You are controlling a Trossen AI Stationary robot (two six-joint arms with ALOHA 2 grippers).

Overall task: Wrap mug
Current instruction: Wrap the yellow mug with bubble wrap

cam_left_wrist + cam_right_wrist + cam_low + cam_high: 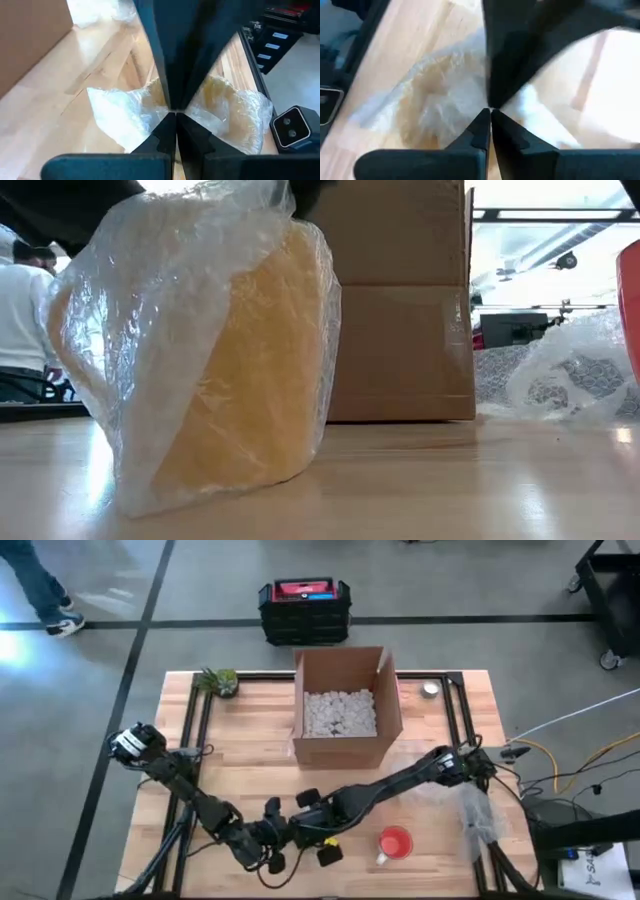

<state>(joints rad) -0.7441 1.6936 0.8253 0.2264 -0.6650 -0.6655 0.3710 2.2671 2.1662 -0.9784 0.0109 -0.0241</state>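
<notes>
A yellow mug [250,370] stands on the table near its front edge, covered by clear bubble wrap [150,330]. In the high view the two arms hide it. My left gripper [175,125] and my right gripper [489,122] are both shut. They meet tip to tip right above the wrapped mug [220,105], the left one [272,845] coming from the table's left and the right one [303,832] from its right. The wrap's gathered top [268,198] rises toward them. My left gripper is shut at the wrap's top [150,107], slanting down from the table's left. The fingertips themselves cover the place of contact. The wrapped mug stands on the table below them. My right gripper is shut at the same spot on the wrap's top [465,100], slanting down from the table's right. Its tips meet the other gripper's and hide the hold. The wrap lies slack around the mug.
A red mug [393,843] stands just right of the grippers. An open cardboard box [345,705] of white packing peanuts stands at the middle back. More bubble wrap [475,815] lies at the right edge, and a small plant [220,681] stands at the back left.
</notes>
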